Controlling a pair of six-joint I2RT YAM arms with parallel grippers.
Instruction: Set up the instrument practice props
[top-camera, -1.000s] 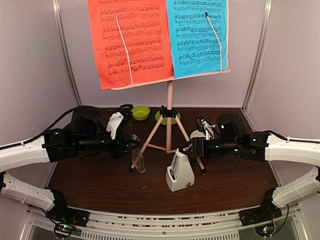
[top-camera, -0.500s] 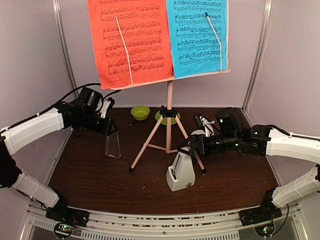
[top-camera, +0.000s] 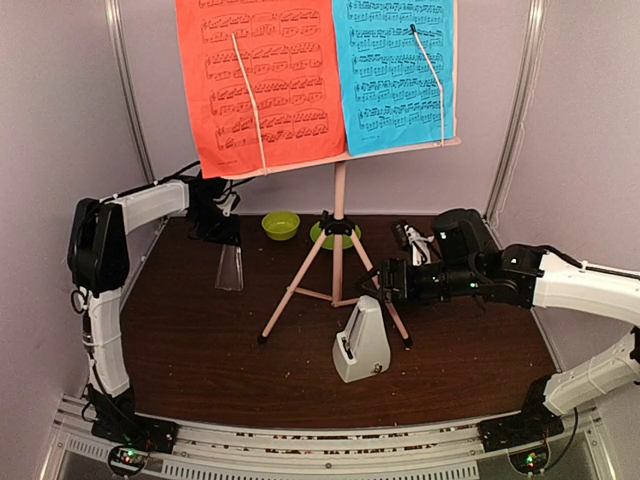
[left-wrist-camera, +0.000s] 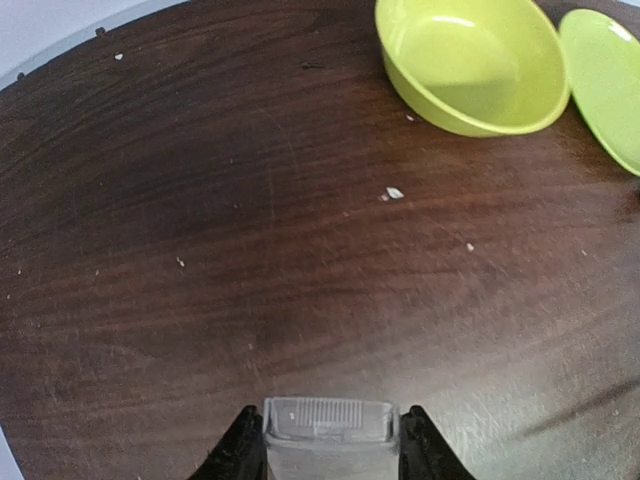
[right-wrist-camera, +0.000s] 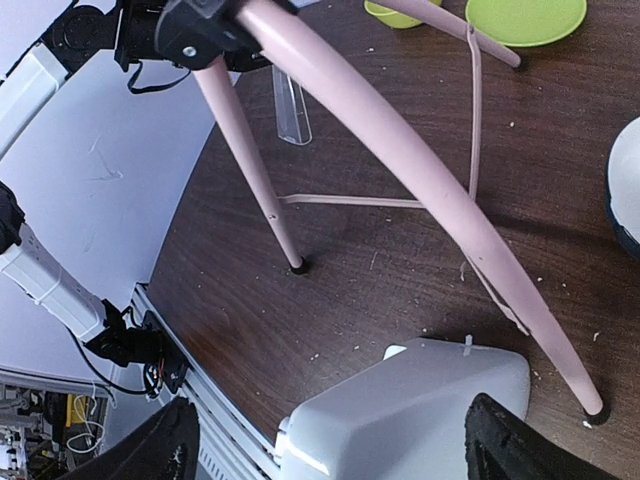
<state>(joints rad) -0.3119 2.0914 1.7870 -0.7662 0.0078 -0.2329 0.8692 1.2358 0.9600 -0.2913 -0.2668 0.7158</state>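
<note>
The pink music stand (top-camera: 339, 190) stands on the brown bench (top-camera: 200, 360), a bit past the middle toward 12 o'clock. Its three legs are spread out. A red sheet (top-camera: 262, 80) and a blue sheet (top-camera: 392, 65) rest on it side by side, red at 9 o'clock and blue at 3 o'clock.

The little grey metronome (top-camera: 361, 345) sits upright at 6 o'clock from the stand. It is just beside the foot of the right front leg.

The left claw (left-wrist-camera: 329, 432) is over at 10 o'clock on the bench. It is clamped on the top of a clear plastic piece (top-camera: 229, 270), which hangs straight down. I cannot tell if its bottom end touches the bench.

The right claw (right-wrist-camera: 335, 425) is at 3 o'clock from the stand's legs, pointing at them. Its two fingers are spread far apart and hold nothing. The top of the metronome shows between them.

A green bowl (top-camera: 281, 224) and a green plate (left-wrist-camera: 605, 80) sit at 12 o'clock, behind the legs. A white bowl (right-wrist-camera: 625, 190) peeks in by the right arm.
</note>
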